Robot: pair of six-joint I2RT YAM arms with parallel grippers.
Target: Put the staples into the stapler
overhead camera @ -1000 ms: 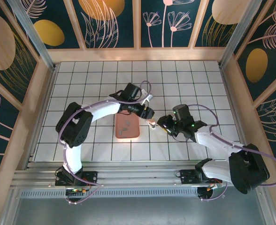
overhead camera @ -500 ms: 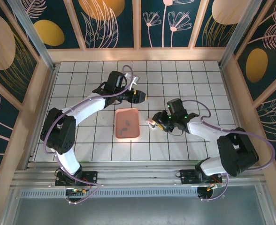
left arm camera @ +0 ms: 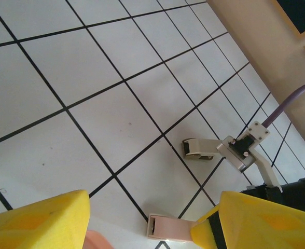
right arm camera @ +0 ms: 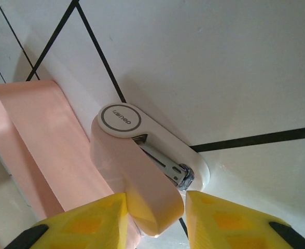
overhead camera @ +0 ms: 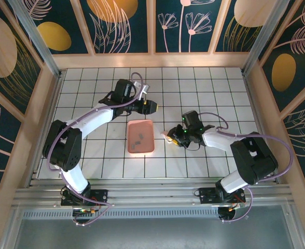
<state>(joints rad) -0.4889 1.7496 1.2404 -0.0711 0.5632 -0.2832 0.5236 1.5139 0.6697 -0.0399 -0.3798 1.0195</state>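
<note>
Right now the left claw (overhead camera: 153,107) hangs over bare tiles just past the far edge of the tray (overhead camera: 148,149). Its fingers (left arm camera: 38,220) are wide apart with nothing between them. The staples (overhead camera: 138,138) lie in the tray, on the arm-base side of that claw, near it but not touching.

The stapler (right arm camera: 126,171) sits on the tiles just right of the tray. Its top arm is between the right claw (overhead camera: 170,136) fingers (right arm camera: 85,223). One finger is against it and the other is very close, so I can't tell if it's actually clamped.

Surface is a table (overhead camera: 204,83) of white tiles with black grid lines. Wood-framed walls (overhead camera: 152,59) with dark floral panels surround it.

The staples are a few tiny dark-grey bits, too small to resolve. The stapler is pale pink and hinged open, with the metal channel exposed and a grey ring logo at the hinge end.
</note>
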